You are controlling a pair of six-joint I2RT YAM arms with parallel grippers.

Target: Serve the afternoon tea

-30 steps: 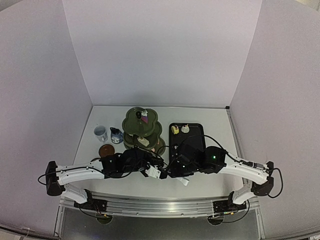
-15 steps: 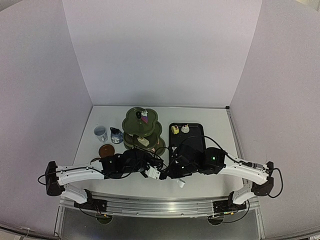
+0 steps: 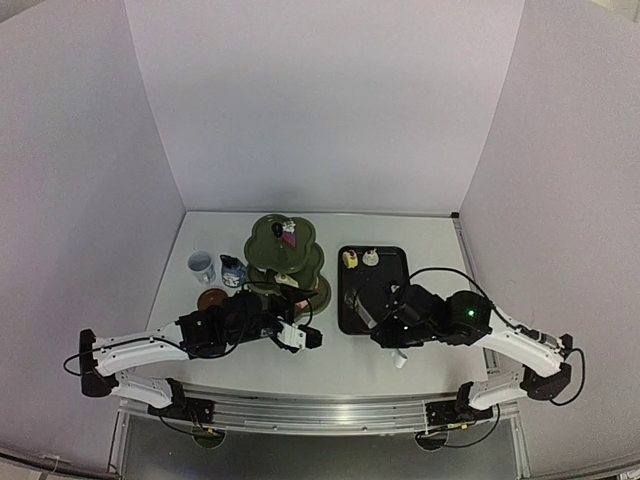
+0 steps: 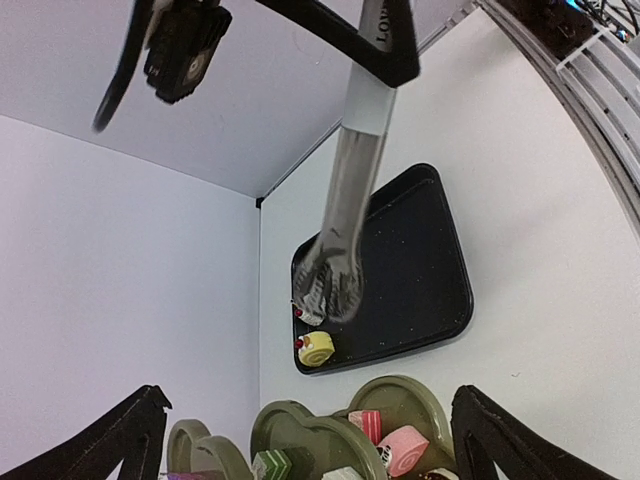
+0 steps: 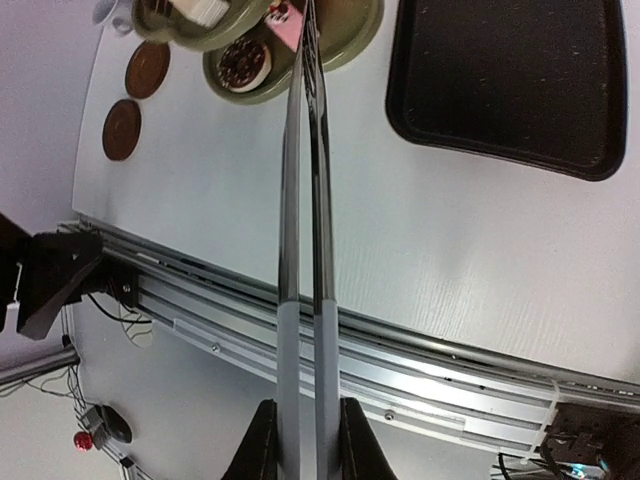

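The dark green three-tier stand (image 3: 285, 256) holds several small pastries (image 4: 405, 447). Left of it stand the pale blue cup (image 3: 201, 266) and dark blue jug (image 3: 232, 270). Two brown saucers (image 5: 147, 68) lie in front of them. My left gripper (image 3: 305, 338) hangs open and empty in front of the stand, whose tiers show between its fingers (image 4: 500, 440). My right gripper (image 5: 308, 440) is shut on the handles of the metal tongs (image 5: 305, 200). The tongs' tips (image 4: 335, 280) hover over the black tray (image 3: 385, 290). A yellow pastry (image 4: 316, 347) and a white one (image 3: 370, 257) sit at its far end.
White walls enclose the table on three sides. The arms' aluminium mounting rail (image 5: 420, 350) runs along the near edge. The left arm (image 3: 150, 348) lies low along the front left, partly over the saucers.
My left gripper has opened, let go of the tongs and drawn back to the left. My right gripper has closed on the tongs and carried them right, over the tray.
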